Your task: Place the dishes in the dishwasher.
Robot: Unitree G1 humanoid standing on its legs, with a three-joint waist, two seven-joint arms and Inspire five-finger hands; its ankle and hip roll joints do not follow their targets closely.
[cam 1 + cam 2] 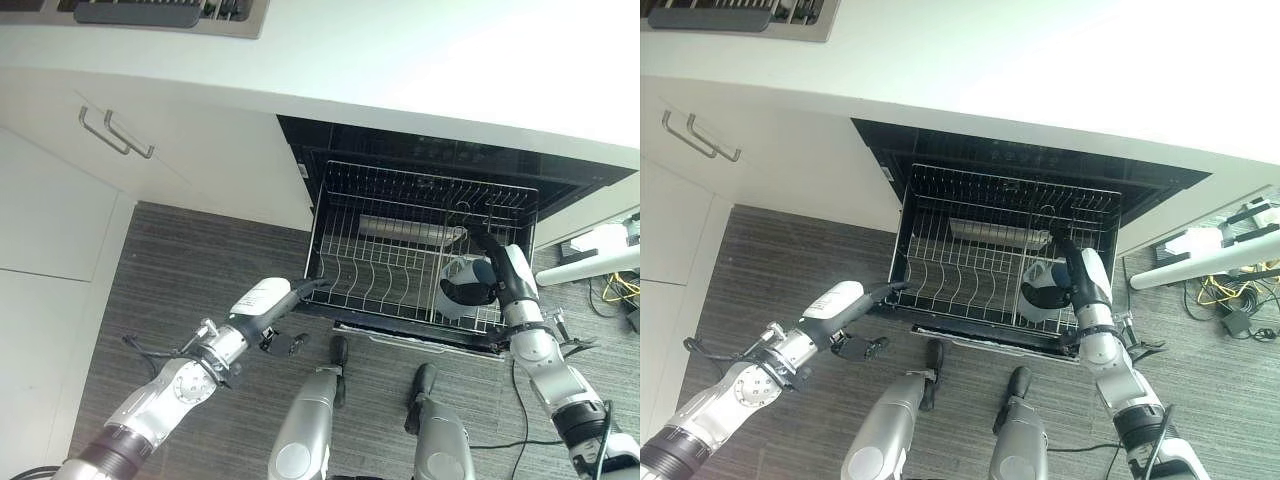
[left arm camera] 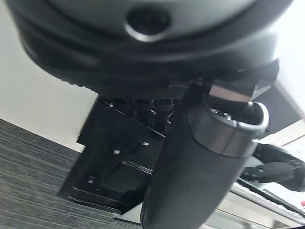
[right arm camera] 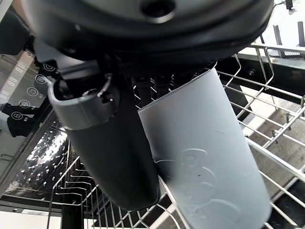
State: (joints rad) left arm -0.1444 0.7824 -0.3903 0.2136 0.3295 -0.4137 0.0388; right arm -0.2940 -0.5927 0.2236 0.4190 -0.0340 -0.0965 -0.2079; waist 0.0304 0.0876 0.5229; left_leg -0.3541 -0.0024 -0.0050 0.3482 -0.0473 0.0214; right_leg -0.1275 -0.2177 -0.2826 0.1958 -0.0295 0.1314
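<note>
Pale grey plastic fills the right hand [image 3: 109, 143]: its thumb and fingers are wrapped round a cup [image 3: 205, 157], which lies tilted over the wire rack [image 1: 400, 250]. From the head views the cup [image 1: 462, 287] sits low at the rack's right end, just above or already touching the wires; which of the two cannot be told. The rack is pulled out of the open dishwasher [image 1: 450, 160] beneath the counter [image 1: 420, 60].

To finish the step well, the robot should probably lower the cup until the wires carry its weight, with the mouth turned downward and the body settled between tines rather than perched on one. The fingers should loosen only then, and the hand should draw back upward, clear of the rack's front rail.

The left hand [image 1: 300, 290] reaches to the rack's front left corner, fingers extended toward the frame. Whether they touch it is unclear. If it is steadying the rack, it ought to stay there until the cup is released.
</note>
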